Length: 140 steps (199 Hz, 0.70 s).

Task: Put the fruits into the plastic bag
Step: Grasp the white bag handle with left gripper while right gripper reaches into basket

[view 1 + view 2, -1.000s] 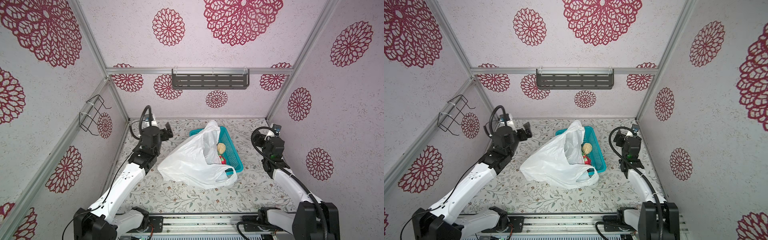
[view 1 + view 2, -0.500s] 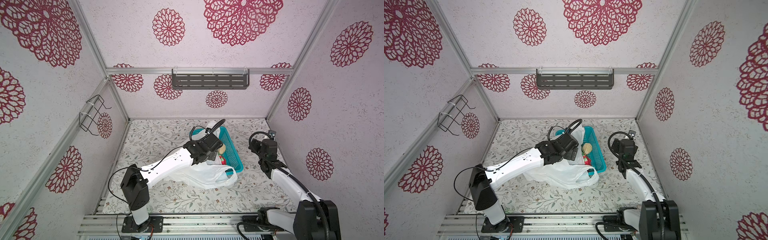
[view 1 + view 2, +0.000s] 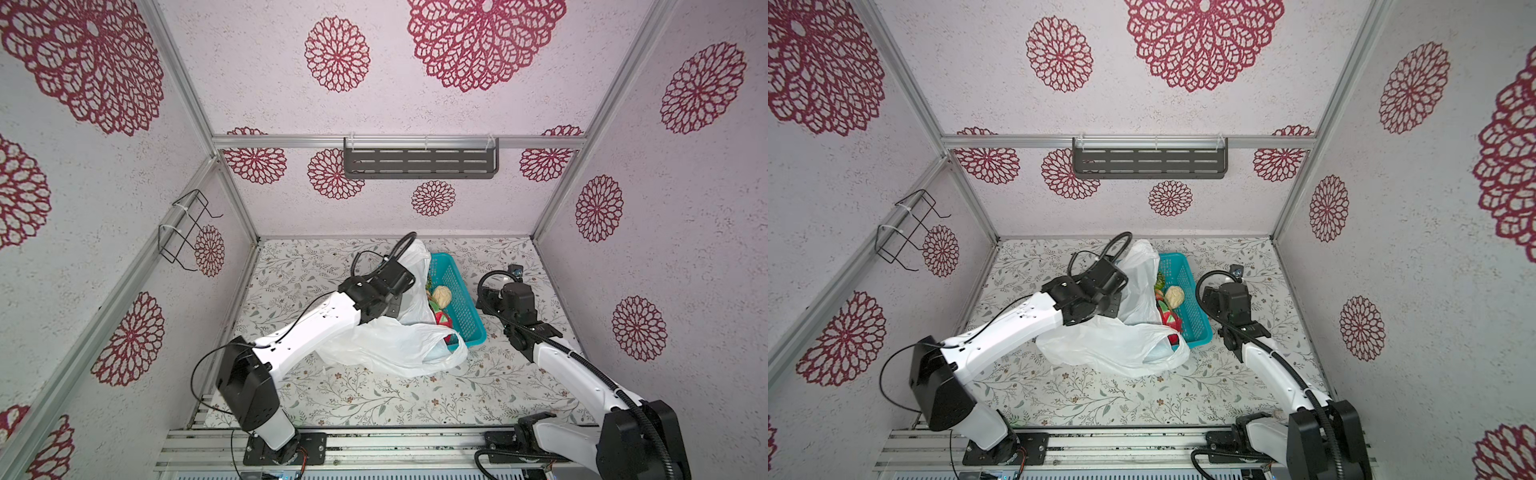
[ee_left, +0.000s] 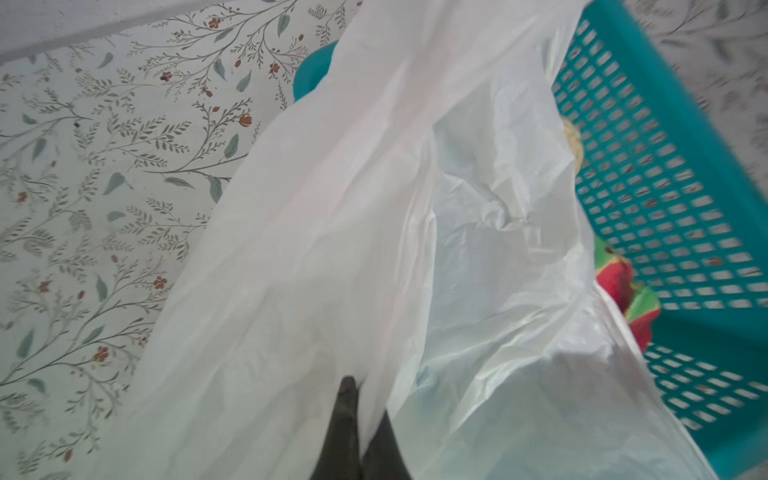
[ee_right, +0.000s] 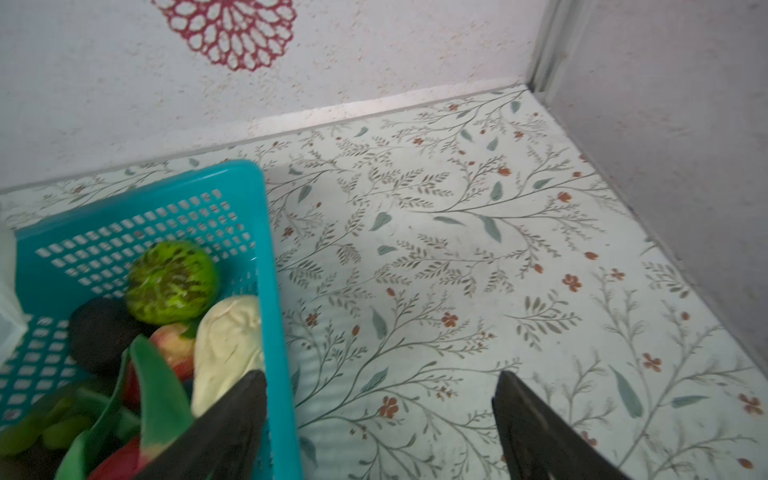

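The white plastic bag (image 3: 390, 345) (image 3: 1113, 340) lies crumpled mid-table, its upper part raised against the teal basket (image 3: 461, 299) (image 3: 1187, 291). My left gripper (image 4: 365, 399) is shut on a fold of the bag (image 4: 332, 208). The fruits sit in the basket (image 5: 266, 249): a green bumpy ball (image 5: 172, 286), a dark avocado (image 5: 99, 336), a beige lump (image 5: 228, 345) (image 3: 441, 296) and a red-and-green piece (image 5: 153, 395) (image 4: 619, 278). My right gripper (image 5: 378, 384) is open, one finger over the basket's rim, the other over bare table.
A grey slotted shelf (image 3: 419, 162) hangs on the back wall and a wire rack (image 3: 187, 228) on the left wall. The right wall (image 5: 685, 166) and the back corner stand close to the right arm. Floral table (image 3: 374, 399) stretches in front of the bag.
My left arm swung in from the left side to the bag, and its gripper closed on the plastic. My right arm shifted slightly toward the basket.
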### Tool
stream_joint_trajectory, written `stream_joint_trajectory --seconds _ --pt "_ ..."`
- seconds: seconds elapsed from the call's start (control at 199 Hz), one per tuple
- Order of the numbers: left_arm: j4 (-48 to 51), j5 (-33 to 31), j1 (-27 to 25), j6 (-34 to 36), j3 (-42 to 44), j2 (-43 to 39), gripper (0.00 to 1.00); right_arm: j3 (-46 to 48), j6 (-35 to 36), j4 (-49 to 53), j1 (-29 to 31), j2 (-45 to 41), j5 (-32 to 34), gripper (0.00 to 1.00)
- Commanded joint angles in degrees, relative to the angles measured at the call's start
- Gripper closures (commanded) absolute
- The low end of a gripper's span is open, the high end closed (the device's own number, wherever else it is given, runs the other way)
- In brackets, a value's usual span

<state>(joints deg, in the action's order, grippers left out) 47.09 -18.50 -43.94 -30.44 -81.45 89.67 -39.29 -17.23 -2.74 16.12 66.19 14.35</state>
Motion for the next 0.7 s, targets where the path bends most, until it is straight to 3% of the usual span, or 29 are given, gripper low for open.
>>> stream_joint_trajectory --seconds 0.0,0.356,0.432,0.472,0.698 --pt "-12.17 14.16 4.49 0.82 5.01 -9.23 1.00 -4.20 -0.99 3.24 2.44 -0.51 -7.12 0.14" --pt "-22.38 40.31 22.36 -5.32 17.92 -22.89 1.00 -12.95 -3.52 13.02 8.67 7.55 -26.22 0.11" --pt "-22.40 42.30 25.39 -7.20 19.29 -23.78 1.00 -13.53 -4.59 13.20 8.97 8.87 -27.71 0.08" --pt "-22.76 43.54 26.87 -8.29 20.11 -24.15 1.00 -13.70 -4.88 13.12 9.10 9.59 -28.46 0.01" --pt "-24.88 47.48 34.67 -17.83 23.28 -24.37 1.00 -15.21 -3.22 16.06 10.13 13.82 -28.91 0.01"
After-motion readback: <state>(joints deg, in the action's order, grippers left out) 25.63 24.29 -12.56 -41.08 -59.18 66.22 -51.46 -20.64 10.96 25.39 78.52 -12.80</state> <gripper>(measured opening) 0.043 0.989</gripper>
